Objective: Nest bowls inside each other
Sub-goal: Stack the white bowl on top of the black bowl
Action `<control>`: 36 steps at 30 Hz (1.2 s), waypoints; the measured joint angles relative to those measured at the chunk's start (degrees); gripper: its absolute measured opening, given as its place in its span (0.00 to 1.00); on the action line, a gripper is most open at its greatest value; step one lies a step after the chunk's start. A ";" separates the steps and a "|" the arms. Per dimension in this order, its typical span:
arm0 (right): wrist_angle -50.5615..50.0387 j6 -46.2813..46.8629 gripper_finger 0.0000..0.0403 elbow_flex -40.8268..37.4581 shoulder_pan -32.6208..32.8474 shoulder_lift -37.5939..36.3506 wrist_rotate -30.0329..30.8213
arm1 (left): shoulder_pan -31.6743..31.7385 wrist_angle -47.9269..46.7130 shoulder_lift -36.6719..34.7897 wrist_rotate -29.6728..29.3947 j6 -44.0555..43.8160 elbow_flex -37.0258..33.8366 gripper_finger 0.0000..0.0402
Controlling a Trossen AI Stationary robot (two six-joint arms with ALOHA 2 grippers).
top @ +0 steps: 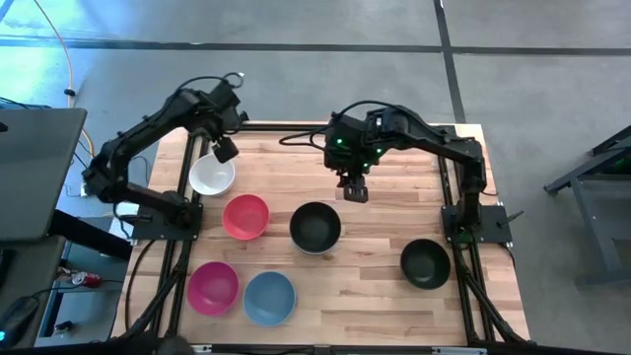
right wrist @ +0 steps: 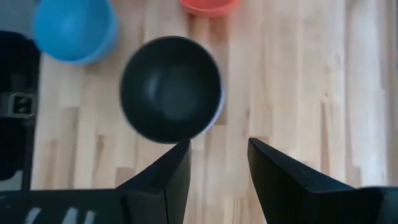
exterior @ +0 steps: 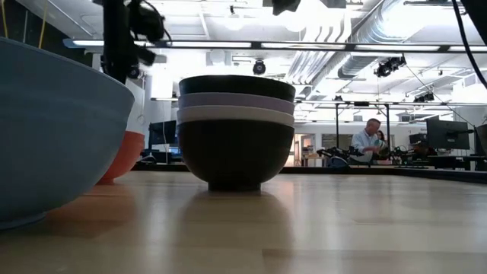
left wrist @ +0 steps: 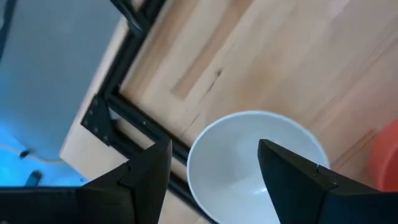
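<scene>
my left gripper (top: 225,150) hangs spread, fingers (left wrist: 144,171) apart, directly above the white bowl (top: 212,175) near the table's (top: 394,168) left rail and not touching it. just past that bowl, toward the table's middle, sits the red bowl (top: 245,216); beyond it, at the near edge, the magenta pink bowl (top: 213,286) and light blue bowl (top: 269,297) stand side by side. my right gripper (top: 354,189) is also spread, holding nothing, hovering just behind the nested stack (exterior: 236,129): a black bowl on top, lavender and white rims under it, a black bowl at the bottom. well off to its other side a lone black bowl (top: 425,262) sits by the right rail.
</scene>
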 joint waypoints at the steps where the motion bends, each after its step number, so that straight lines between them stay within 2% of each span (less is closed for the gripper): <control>1: 0.02 -0.86 0.38 0.00 0.01 -0.19 -0.90 | 0.02 -0.35 1.11 -0.21 0.54 0.00 0.57; 6: -0.28 -4.72 0.38 0.00 0.00 -1.60 -4.83 | 0.00 -2.21 5.65 -0.01 5.36 0.00 0.54; 12: -0.48 -7.01 0.38 0.00 0.00 -2.00 -5.03 | -0.04 -2.18 10.58 -2.35 5.78 0.00 0.49; 24: -0.55 -9.24 0.38 -0.11 0.00 -2.00 -7.80 | 0.00 -2.77 19.89 -5.18 5.76 -0.02 0.51; 36: 0.33 -9.46 0.38 -0.13 0.00 -2.00 -7.92 | -1.05 -0.47 22.73 -6.64 9.08 -4.41 0.52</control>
